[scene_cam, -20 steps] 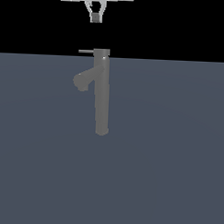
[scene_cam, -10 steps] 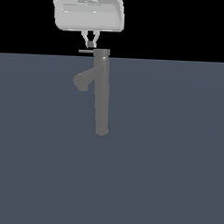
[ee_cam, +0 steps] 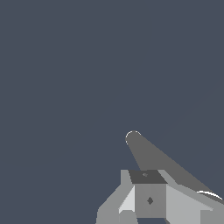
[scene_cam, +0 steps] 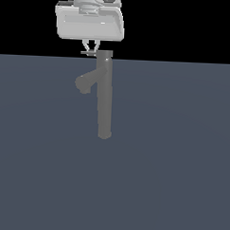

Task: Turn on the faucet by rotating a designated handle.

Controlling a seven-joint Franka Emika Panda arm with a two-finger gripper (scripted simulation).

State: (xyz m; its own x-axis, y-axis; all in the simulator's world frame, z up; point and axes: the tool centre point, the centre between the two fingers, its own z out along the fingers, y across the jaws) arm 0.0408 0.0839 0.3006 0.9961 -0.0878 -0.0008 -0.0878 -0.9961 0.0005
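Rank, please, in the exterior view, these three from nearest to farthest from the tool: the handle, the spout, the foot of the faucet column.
1. The handle: at the tips of the tool, sticking out of the cap towards the exterior view's left.
2. The spout: lower, branching off the column's side.
3. The foot of the faucet: farthest, on the grey floor.

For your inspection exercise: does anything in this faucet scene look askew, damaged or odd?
Nothing stands out. The faucet stands upright and intact, its handle sticks out sideways at the cap, and the gripper sits at the handle's end.
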